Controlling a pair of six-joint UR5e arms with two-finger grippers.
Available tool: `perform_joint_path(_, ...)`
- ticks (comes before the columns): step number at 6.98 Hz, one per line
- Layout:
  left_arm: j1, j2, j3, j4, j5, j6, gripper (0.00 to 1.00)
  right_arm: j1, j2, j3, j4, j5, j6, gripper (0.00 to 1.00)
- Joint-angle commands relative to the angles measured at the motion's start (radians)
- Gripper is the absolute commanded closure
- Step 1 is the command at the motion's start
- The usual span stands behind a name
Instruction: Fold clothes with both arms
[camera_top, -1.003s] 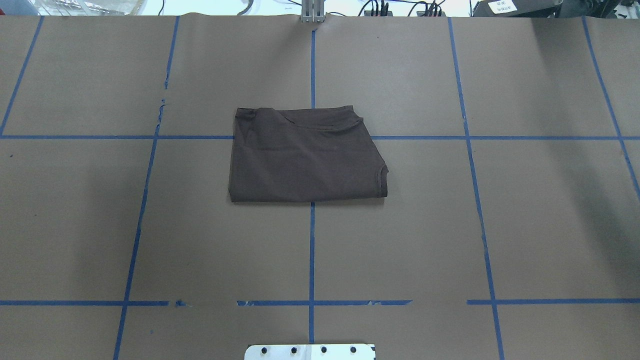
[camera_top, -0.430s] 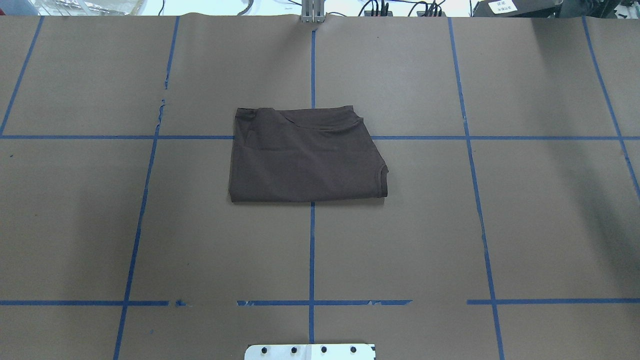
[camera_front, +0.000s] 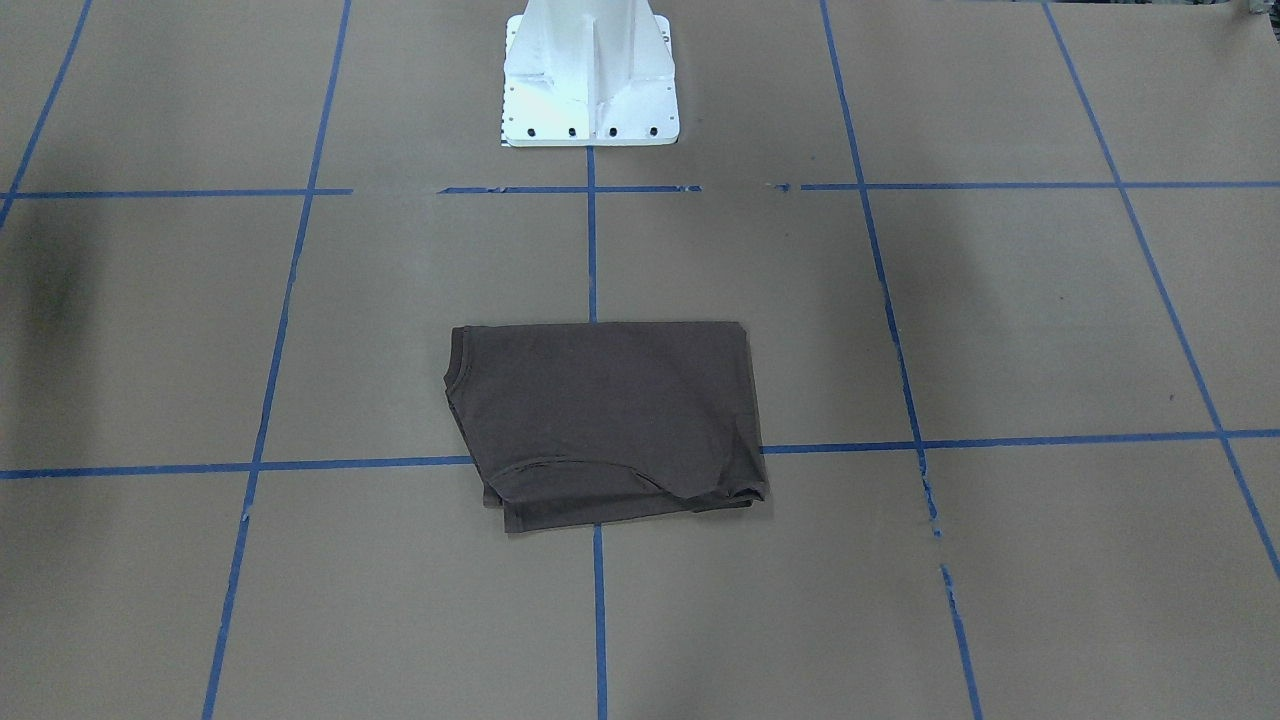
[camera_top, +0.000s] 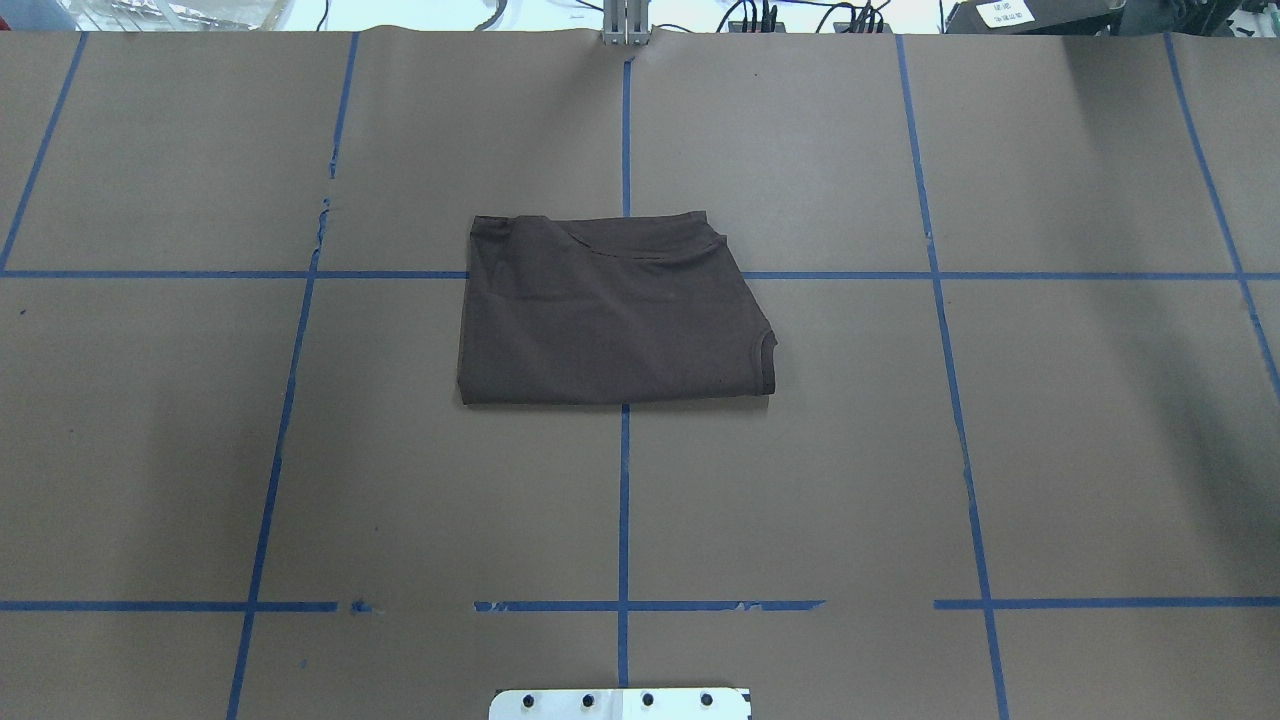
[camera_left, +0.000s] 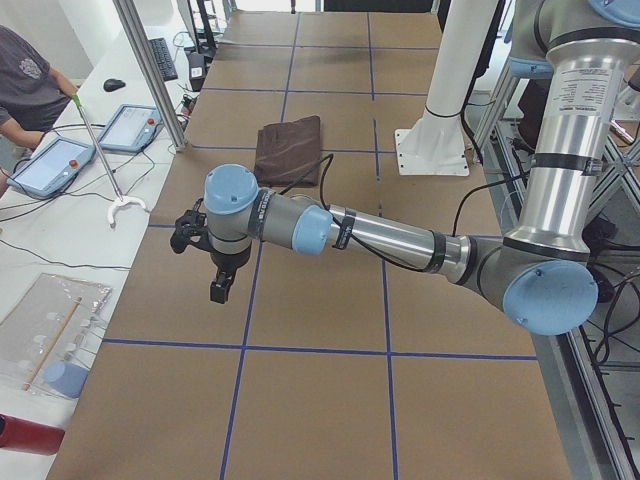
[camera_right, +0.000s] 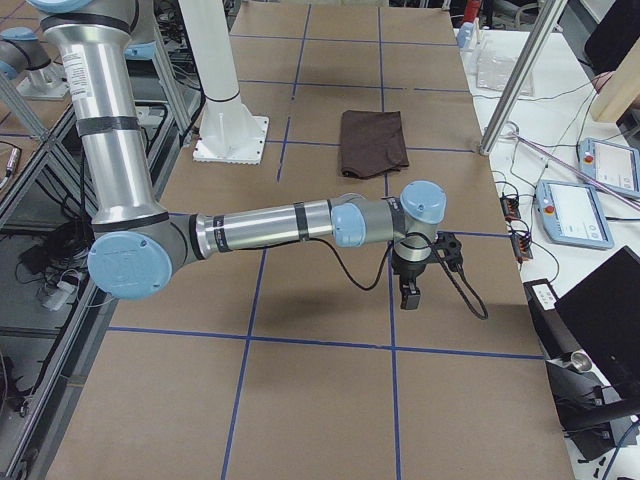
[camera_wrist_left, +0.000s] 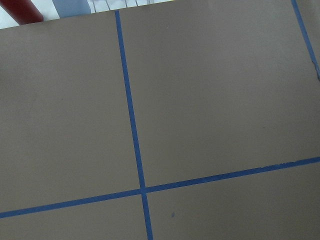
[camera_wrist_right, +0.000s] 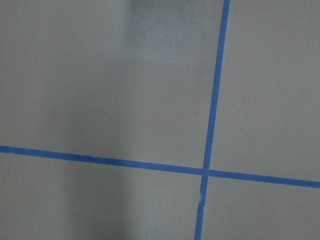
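Observation:
The dark brown-grey T-shirt (camera_top: 610, 320) lies folded into a flat rectangle at the table's middle; it also shows in the front-facing view (camera_front: 600, 420) and in both side views (camera_left: 290, 148) (camera_right: 372, 140). The left gripper (camera_left: 217, 292) hangs over the table's left end, far from the shirt. The right gripper (camera_right: 408, 296) hangs over the right end, also far from it. Both show only in the side views, so I cannot tell whether they are open or shut. Neither touches the shirt. The wrist views show mostly brown paper and blue tape.
The white bolted pedestal (camera_front: 590, 90) stands at the robot's side of the table. Brown paper with blue tape lines (camera_top: 624, 500) covers the table. Tablets (camera_left: 50, 165) and a person sit past the far edge. A metal post (camera_right: 520, 75) stands at that edge.

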Motion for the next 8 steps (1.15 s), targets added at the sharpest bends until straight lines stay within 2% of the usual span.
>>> perform_joint_path(1, 0.008, 0.002, 0.007, -0.004, 0.001, 0.001, 0.00, -0.002, 0.003, 0.012, -0.058, 0.009, 0.000, 0.00)
perform_joint_path(3, 0.055, 0.052, 0.010, -0.013, 0.016, 0.006, 0.00, -0.002, -0.003, 0.013, -0.047, 0.059, 0.000, 0.00)
perform_joint_path(4, 0.057, 0.051, 0.006, -0.017, 0.005, 0.000, 0.00, -0.002, -0.012, 0.018, -0.044, 0.149, 0.000, 0.00)
perform_joint_path(5, 0.058, 0.052, 0.010, -0.020, 0.005, 0.000, 0.00, -0.002, -0.014, 0.016, -0.044, 0.167, -0.001, 0.00)
perform_joint_path(8, 0.058, 0.046, -0.002, -0.019, 0.002, 0.003, 0.00, -0.002, -0.072, 0.061, -0.029, 0.138, -0.007, 0.00)
